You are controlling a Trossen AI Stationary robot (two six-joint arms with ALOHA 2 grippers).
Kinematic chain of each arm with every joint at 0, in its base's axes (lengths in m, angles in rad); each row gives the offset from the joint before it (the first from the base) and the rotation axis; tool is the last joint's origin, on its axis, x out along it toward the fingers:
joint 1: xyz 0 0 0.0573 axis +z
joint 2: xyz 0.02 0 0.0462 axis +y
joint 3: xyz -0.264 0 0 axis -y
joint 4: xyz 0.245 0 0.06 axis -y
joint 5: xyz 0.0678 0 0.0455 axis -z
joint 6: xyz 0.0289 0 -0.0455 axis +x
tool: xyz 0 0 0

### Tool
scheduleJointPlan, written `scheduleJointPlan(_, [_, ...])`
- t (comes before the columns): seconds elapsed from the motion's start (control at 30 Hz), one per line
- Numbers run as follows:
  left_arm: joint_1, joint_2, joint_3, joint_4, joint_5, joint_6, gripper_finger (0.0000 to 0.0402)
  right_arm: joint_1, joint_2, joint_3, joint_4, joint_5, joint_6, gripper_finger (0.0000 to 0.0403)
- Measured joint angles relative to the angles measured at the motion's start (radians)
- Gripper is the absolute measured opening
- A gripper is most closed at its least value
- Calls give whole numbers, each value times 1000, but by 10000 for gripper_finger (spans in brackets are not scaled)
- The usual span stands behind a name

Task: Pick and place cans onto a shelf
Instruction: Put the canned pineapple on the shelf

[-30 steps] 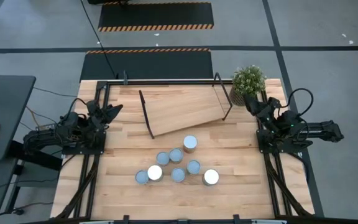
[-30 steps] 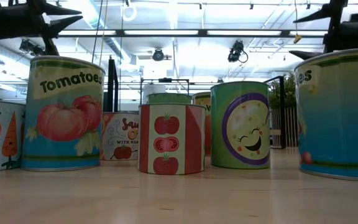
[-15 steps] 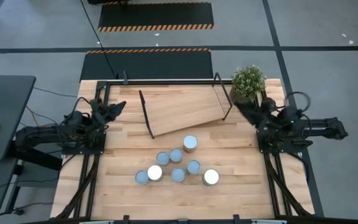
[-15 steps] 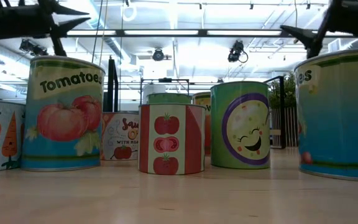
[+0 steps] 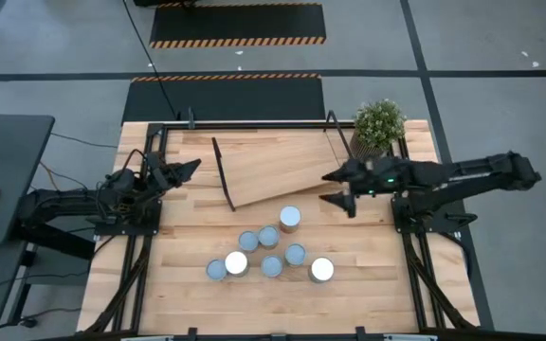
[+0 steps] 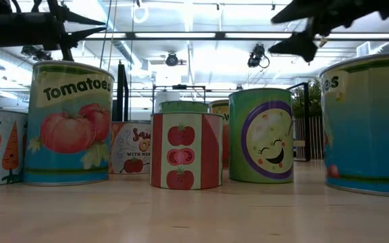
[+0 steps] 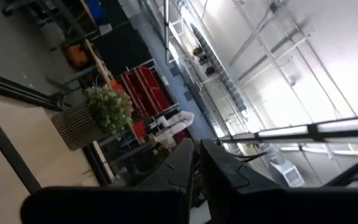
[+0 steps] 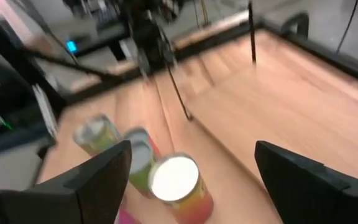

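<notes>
Eight cans stand upright on their bases in a cluster at the table's near middle. One has orange-brown sides, and two have white tops. The shelf, a light-wood board with black frame ends, lies skewed behind them. My right gripper is open and empty, above the table by the shelf's near right corner, to the right of the orange-sided can. My left gripper is shut and empty at the table's left, left of the shelf.
A potted green plant stands at the table's far right corner. A black rail runs along the far edge. Bare wood lies to the left and right of the can cluster.
My right gripper has reached out from the table's right edge toward the left, past the plant, to the shelf's near right corner. My left gripper has edged a little toward the shelf. The cans and the shelf have not moved.
</notes>
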Motion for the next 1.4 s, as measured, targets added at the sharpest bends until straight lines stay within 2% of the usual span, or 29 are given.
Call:
scheduleJointPlan(0.2, [0,0,0,-21,8,14,36,8,212,143,-145,-1,-74,348])
scheduleJointPlan(0.37, [0,0,0,1,86,-36,36,8,353,285,-326,-35,-185,350])
scheduleJointPlan(0.57, [0,0,0,1,115,76,43,18,504,426,-538,-61,-343,370])
scheduleJointPlan(0.67, [0,0,0,-15,103,105,73,29,572,477,-595,-84,-387,384])
scheduleJointPlan(0.8, [0,0,0,-56,101,135,138,42,652,538,-639,-107,-409,398])
scheduleJointPlan(1.03, [0,0,11,-61,96,369,229,62,758,570,-652,-91,-446,399])
scheduleJointPlan(1.2, [0,0,72,-126,58,556,253,65,799,570,-636,-83,-453,398])
scheduleJointPlan(1.4, [0,0,186,-290,6,743,250,65,814,570,-559,-56,-473,399])
